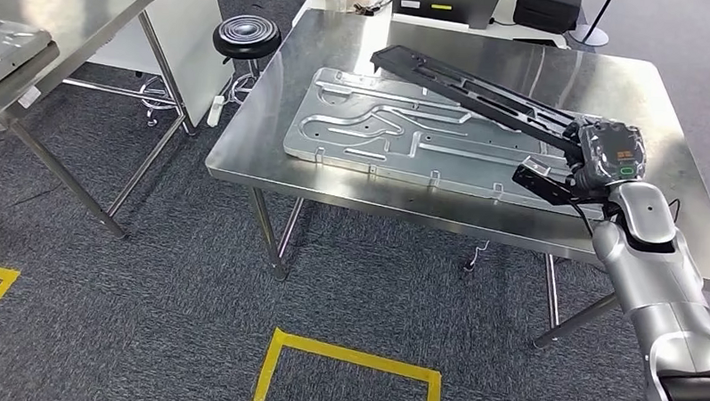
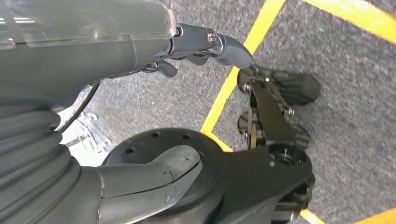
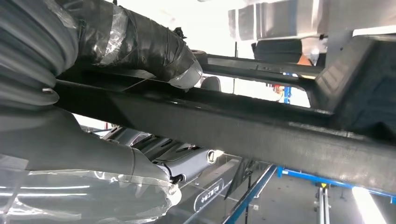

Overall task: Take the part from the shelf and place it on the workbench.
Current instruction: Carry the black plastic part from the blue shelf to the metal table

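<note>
At the right of the head view, the right hand [image 1: 602, 160] grips one end of the long black part [image 1: 480, 93], fingers wrapped round it. The part slants toward the upper middle of the frame, over the metal plate [image 1: 389, 135] on the workbench [image 1: 272, 175]. It looks stiff and fairly light, but held at one end it may sag or twist; a mid-length grip would balance better. The left hand [image 2: 140, 56] hangs empty, fingers loosely spread.

Even overhead light fills the room, leaving pale sheen on the steel workbench [image 1: 481, 53] and soft shadows beneath it. The right wrist view blows out white behind dark, blurred foreground shapes.
</note>
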`<state>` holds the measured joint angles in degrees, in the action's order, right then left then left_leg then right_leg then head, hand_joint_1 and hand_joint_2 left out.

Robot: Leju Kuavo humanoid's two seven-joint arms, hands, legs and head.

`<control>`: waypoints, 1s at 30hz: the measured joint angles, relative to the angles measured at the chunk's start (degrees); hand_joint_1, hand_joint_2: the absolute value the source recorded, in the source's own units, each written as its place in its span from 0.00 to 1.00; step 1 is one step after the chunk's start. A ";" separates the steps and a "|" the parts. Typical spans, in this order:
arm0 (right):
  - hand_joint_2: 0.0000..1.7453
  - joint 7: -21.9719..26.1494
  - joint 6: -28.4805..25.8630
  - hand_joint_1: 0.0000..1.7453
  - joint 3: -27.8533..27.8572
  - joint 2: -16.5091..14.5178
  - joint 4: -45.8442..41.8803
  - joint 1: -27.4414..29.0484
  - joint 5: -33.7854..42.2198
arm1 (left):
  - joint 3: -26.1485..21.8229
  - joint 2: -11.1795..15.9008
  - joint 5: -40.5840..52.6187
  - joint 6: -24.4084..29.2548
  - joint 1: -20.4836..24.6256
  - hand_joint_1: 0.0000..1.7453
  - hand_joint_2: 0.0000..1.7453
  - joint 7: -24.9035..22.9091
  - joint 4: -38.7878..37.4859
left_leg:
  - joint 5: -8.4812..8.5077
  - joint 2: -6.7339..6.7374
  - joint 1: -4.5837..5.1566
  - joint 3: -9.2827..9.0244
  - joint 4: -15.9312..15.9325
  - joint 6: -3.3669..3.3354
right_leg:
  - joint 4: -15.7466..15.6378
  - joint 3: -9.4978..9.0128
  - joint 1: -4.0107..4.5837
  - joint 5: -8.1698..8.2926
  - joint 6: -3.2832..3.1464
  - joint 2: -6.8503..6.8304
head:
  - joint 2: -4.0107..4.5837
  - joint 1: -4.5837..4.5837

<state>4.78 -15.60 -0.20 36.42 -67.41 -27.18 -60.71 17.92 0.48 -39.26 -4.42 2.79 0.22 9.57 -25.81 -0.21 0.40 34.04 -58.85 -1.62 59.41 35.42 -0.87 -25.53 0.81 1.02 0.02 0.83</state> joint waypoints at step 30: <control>1.00 0.12 0.10 1.00 -3.71 -0.35 2.40 -1.39 -0.09 | 0.01 -0.12 0.05 0.01 -0.12 0.00 1.00 0.10 0.00 | 0.11 -0.19 -0.03 0.08 -0.04 -0.27 | -0.64 -0.22 0.07 0.39 0.60 -0.17 | 0.01 0.00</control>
<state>4.90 -15.50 -3.91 36.06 -65.00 -28.58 -60.80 17.93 0.36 -39.21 -4.40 2.67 0.32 9.57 -25.70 -0.40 0.37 34.13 -58.89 -1.90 58.78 35.20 -0.80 -25.14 1.41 0.85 0.03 0.83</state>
